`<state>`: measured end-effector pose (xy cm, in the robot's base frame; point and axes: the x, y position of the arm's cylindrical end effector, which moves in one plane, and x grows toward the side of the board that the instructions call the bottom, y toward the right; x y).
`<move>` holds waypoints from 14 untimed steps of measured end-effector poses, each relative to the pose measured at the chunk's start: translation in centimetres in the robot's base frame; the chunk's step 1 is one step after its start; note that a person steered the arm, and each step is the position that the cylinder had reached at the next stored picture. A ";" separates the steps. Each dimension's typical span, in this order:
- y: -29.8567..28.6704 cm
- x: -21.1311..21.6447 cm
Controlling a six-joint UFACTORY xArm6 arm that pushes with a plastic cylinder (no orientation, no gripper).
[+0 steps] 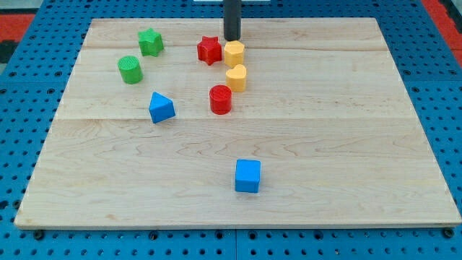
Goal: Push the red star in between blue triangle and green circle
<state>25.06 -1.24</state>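
Note:
The red star [208, 50] lies near the view's top centre of the wooden board [325, 144]. The blue triangle [161, 107] is lower left of it. The green circle [131, 69] is left of the star and above the triangle. My tip [232, 38] stands just above and right of the red star, right behind the yellow hexagon [234, 53], which sits against the star's right side.
A green star [150, 42] lies above the green circle. A yellow heart-like block [237, 76] and a red cylinder [220, 99] sit below the yellow hexagon. A blue cube [247, 175] lies toward the view's bottom centre.

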 end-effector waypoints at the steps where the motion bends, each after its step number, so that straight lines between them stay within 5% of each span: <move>1: -4.7 1.7; 3: -7.8 3.7; 5: -3.5 6.2; 8: -9.9 9.9; 10: -8.4 7.5; 14: -13.3 12.9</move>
